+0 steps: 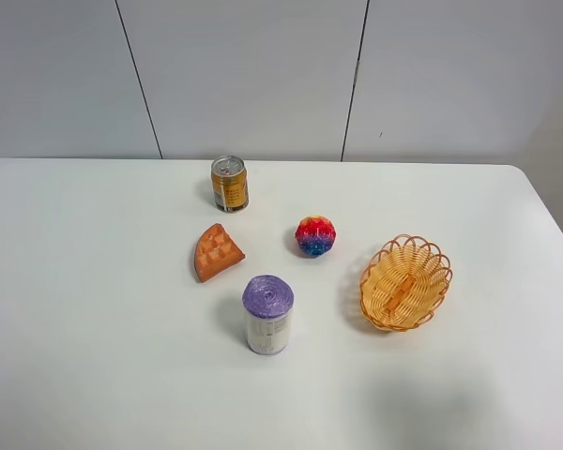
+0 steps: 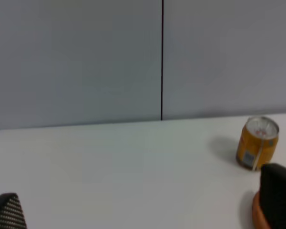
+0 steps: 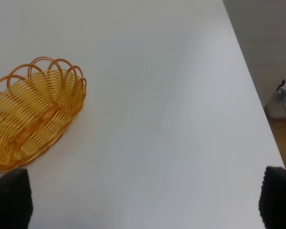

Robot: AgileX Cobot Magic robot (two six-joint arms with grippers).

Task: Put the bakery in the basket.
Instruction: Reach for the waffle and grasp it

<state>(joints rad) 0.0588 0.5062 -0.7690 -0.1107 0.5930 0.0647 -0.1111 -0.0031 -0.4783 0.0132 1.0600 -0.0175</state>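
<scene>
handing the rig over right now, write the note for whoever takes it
Left end effector: open, empty.
Right end effector: open, empty.
The bakery lies on the table, untouched. The basket stands empty, farther to the right in the high view.
Done: nothing yet.
Left: grasp the bakery, carry it over, release it in the basket.

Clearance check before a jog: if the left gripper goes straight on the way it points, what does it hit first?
Centre line looks free: the left gripper, jaws open, faces bare table up to the back wall. The can stands off that line, ahead of one finger, which might clip it; depth unclear.
</scene>
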